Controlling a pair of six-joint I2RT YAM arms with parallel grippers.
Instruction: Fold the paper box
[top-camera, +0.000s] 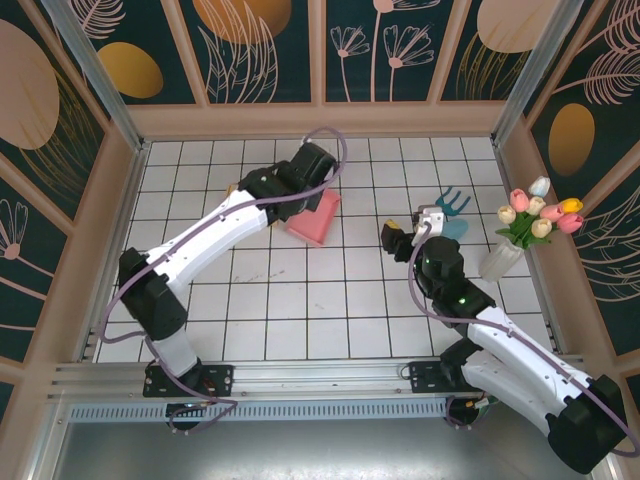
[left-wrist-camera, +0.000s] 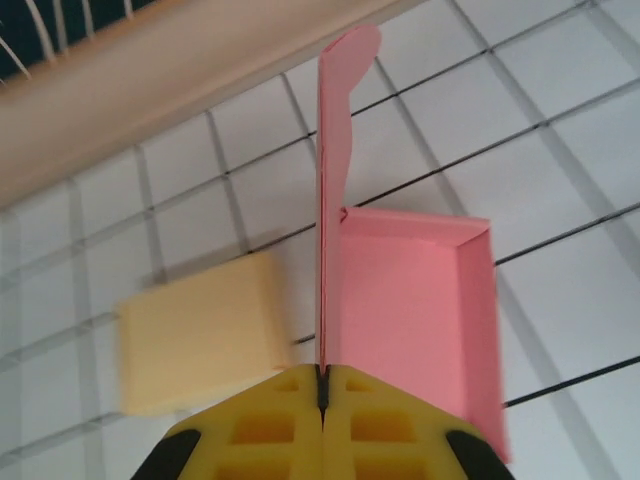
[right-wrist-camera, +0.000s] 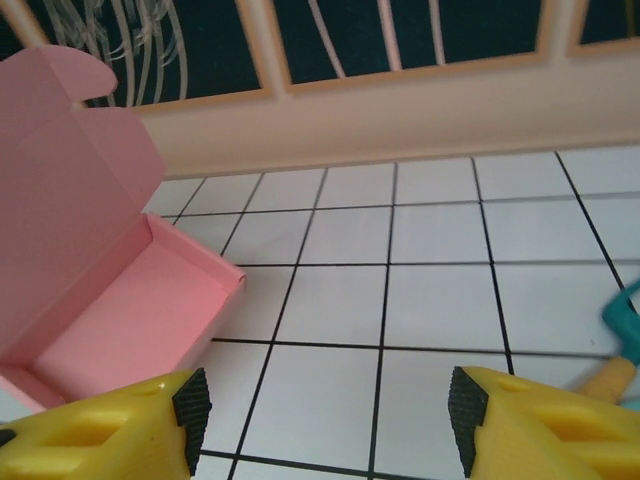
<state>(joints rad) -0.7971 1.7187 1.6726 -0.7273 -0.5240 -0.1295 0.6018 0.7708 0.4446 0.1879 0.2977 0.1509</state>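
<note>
The left gripper (left-wrist-camera: 322, 388) is clenched on the upright lid (left-wrist-camera: 335, 120) of the pink paper box (left-wrist-camera: 405, 300). The right gripper (right-wrist-camera: 320, 405) hangs released well apart from the box. With nothing bracing it, the box may slide, creasing the lid.

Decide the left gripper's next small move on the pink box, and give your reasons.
Probably swing the lid down over the tray. The left gripper is shut on the lid's edge, the lid stands upright, the tray lies open, and the right gripper is open, apart.
</note>
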